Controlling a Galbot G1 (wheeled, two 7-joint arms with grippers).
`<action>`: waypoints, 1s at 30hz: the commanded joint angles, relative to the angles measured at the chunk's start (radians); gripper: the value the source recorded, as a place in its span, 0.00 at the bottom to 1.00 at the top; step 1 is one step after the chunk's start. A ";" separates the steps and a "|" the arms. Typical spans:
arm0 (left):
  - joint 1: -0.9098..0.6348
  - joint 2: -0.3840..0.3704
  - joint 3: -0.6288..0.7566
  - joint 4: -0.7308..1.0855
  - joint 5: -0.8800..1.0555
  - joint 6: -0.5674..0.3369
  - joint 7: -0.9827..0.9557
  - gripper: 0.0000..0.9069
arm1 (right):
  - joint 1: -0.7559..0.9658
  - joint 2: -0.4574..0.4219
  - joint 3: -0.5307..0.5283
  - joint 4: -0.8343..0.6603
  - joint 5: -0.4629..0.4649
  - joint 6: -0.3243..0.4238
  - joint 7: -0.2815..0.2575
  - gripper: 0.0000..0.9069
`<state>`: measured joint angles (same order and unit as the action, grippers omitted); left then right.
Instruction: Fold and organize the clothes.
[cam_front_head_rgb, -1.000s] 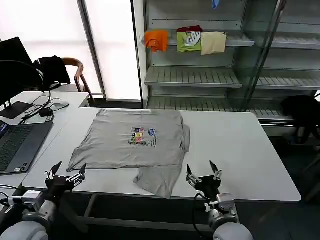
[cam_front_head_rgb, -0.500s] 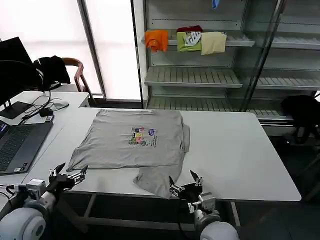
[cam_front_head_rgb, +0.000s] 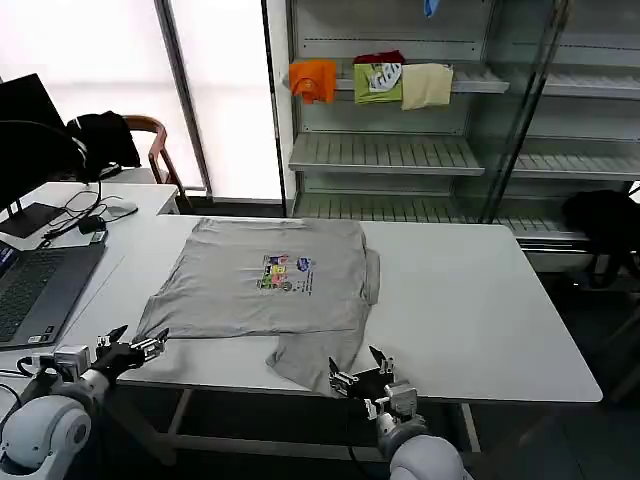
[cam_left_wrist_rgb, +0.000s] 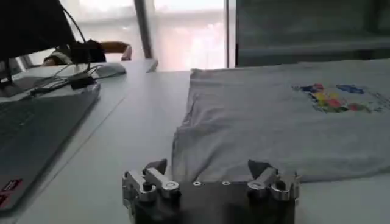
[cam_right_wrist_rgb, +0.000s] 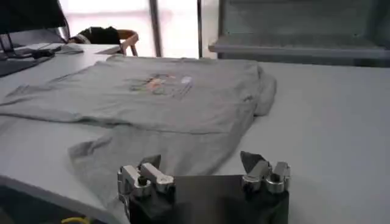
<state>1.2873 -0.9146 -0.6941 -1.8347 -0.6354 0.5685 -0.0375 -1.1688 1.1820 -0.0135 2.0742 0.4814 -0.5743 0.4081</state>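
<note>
A light grey short-sleeved shirt (cam_front_head_rgb: 265, 285) lies flat on the white table (cam_front_head_rgb: 470, 300), print side up, one sleeve folded across toward the near edge (cam_front_head_rgb: 315, 362). My left gripper (cam_front_head_rgb: 136, 340) hovers open at the near table edge, just short of the shirt's near-left corner (cam_left_wrist_rgb: 183, 137). At the near edge my right gripper (cam_front_head_rgb: 355, 362) is open beside the folded sleeve, with grey cloth (cam_right_wrist_rgb: 152, 146) lying just ahead of its fingers (cam_right_wrist_rgb: 149, 163). Neither gripper holds anything. In the left wrist view the left gripper (cam_left_wrist_rgb: 208, 167) faces the shirt's hem.
A laptop (cam_front_head_rgb: 35, 290) sits on the desk to the left, with cables and a mouse behind it. Shelves behind the table carry orange (cam_front_head_rgb: 313, 78), lime-green (cam_front_head_rgb: 378, 83) and cream (cam_front_head_rgb: 427, 85) garments. A chair with a black garment (cam_front_head_rgb: 100, 140) stands at the back left.
My right gripper has slid left along the near table edge, up to the folded sleeve. The left gripper has shifted and come down. The shirt has not moved.
</note>
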 joint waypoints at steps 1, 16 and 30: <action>-0.057 0.002 0.010 0.092 -0.029 0.007 0.010 1.00 | 0.010 0.004 -0.008 -0.024 0.009 -0.006 0.000 1.00; -0.056 -0.008 0.026 0.102 -0.036 0.003 0.025 0.52 | 0.006 0.007 -0.023 -0.056 0.008 -0.005 -0.016 0.60; -0.050 -0.010 0.034 0.097 -0.033 -0.003 0.049 0.02 | 0.001 0.010 -0.044 -0.067 0.008 -0.005 -0.016 0.24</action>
<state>1.2404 -0.9270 -0.6620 -1.7439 -0.6676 0.5650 0.0047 -1.1667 1.1914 -0.0483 2.0170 0.4849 -0.5739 0.3926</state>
